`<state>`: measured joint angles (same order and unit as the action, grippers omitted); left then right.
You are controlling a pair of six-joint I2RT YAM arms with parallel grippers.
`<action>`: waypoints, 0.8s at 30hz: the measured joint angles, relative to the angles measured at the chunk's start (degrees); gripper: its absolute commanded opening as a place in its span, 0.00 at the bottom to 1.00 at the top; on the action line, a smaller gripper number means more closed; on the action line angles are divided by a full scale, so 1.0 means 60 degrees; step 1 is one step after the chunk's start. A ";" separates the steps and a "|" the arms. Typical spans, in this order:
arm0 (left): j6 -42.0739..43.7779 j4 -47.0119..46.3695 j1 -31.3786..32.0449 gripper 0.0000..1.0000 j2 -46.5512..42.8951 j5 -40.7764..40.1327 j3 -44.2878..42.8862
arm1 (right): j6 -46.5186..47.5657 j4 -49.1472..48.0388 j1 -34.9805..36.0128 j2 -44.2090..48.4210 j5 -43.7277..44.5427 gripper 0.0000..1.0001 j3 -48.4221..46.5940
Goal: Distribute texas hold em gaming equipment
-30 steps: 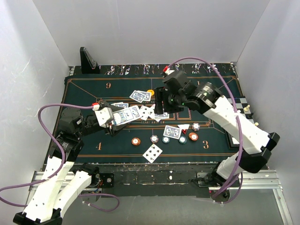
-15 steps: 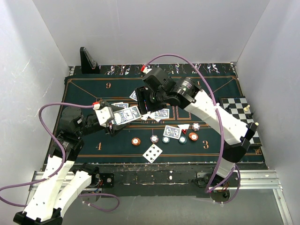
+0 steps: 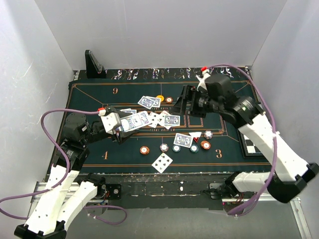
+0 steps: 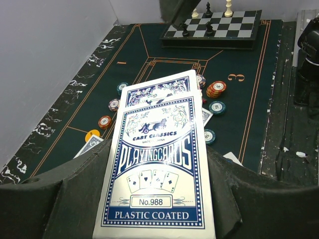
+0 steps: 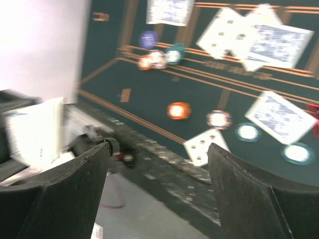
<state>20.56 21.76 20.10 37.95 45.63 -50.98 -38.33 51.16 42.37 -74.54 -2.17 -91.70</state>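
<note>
My left gripper (image 3: 123, 125) is shut on a blue-and-white playing-card box (image 3: 133, 121), held above the green felt; in the left wrist view the box (image 4: 158, 174) fills the space between the fingers and a card (image 4: 160, 88) sticks out of it. My right gripper (image 3: 186, 107) is open and empty, hovering over the mat's middle; its view is blurred (image 5: 157, 149). Blue-backed cards (image 3: 172, 120) and a face-up card (image 3: 162, 162) lie on the felt. Chips (image 3: 176, 148) sit in a row near the front, and an orange chip (image 3: 159, 98) lies farther back.
The chessboard (image 4: 214, 30) with its pieces stands at the mat's right edge, partly hidden by my right arm in the top view (image 3: 251, 145). A black wedge stand (image 3: 93, 64) is at the back left. White walls enclose three sides.
My right arm swung left over the scattered cards, then back to the right, and its gripper now hovers right of centre. My left arm with the card box has not moved.
</note>
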 measured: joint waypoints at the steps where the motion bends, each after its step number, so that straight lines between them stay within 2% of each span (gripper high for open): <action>1: -0.0004 0.0000 0.0000 0.00 -0.0007 0.0000 0.0000 | -0.0306 -0.0565 -0.0193 0.0470 -0.0557 0.87 0.0554; 5: -0.0004 0.0004 0.0000 0.00 -0.0033 0.0000 0.0000 | -0.1745 -0.3526 -0.0433 0.1290 -0.3075 0.88 0.2269; 7: -0.0004 0.0000 0.0000 0.00 -0.0044 -0.0004 0.0000 | -0.2506 -0.5187 -0.0433 0.1111 -0.4109 0.88 0.2907; 11: -0.0007 0.0004 0.0000 0.00 -0.0051 -0.0011 0.0000 | -0.3657 -0.7300 -0.0423 0.0386 -0.5421 0.89 0.3639; 20: -0.0022 0.0000 0.0000 0.00 -0.0047 -0.0033 0.0000 | -0.4663 -0.9267 0.0124 -0.0583 -0.6568 0.90 0.3493; 24: -0.0029 0.0000 0.0000 0.00 -0.0040 -0.0047 0.0000 | -0.4801 -0.9595 0.0579 -0.1140 -0.6787 0.79 0.3195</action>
<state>20.38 21.76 20.10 37.71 45.34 -50.98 -67.13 -6.42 45.84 -81.38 -42.89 -72.53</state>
